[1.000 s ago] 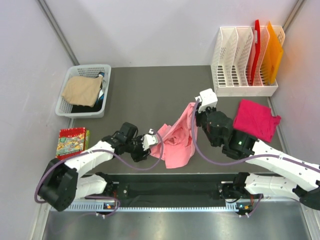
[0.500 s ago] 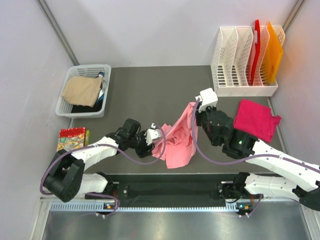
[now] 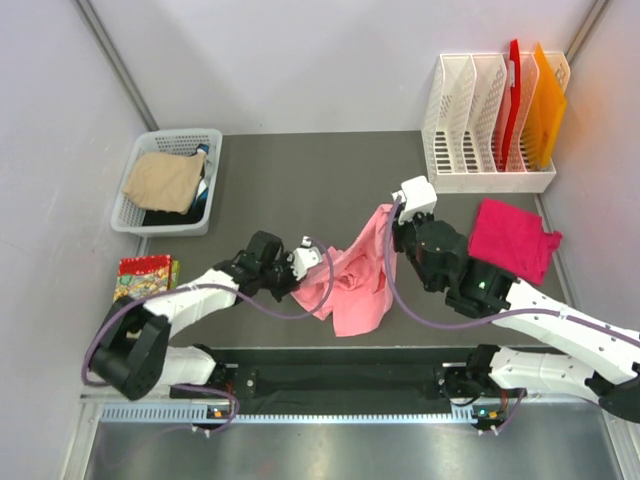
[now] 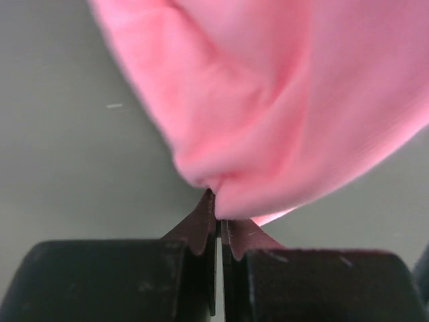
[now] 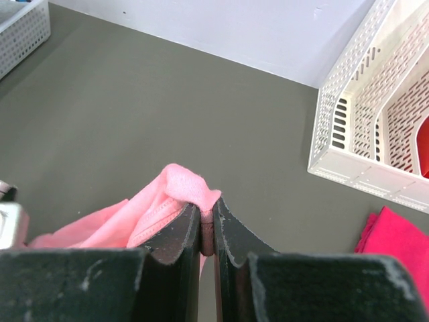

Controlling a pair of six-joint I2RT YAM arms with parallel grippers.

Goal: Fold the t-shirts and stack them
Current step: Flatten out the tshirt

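On grey table [image 3: 300, 170], pink t-shirt [image 3: 355, 285], white walls [image 3: 300, 60]

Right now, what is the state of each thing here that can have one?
left tool: shut on the pink t-shirt.
right tool: shut on the pink t-shirt.
pink t-shirt: unfolded, bunched, pinched by both tools.
magenta t-shirt: lying free, not gripped.
basket: filled, tan cloth on top.
file rack: upright, right slots occupied.
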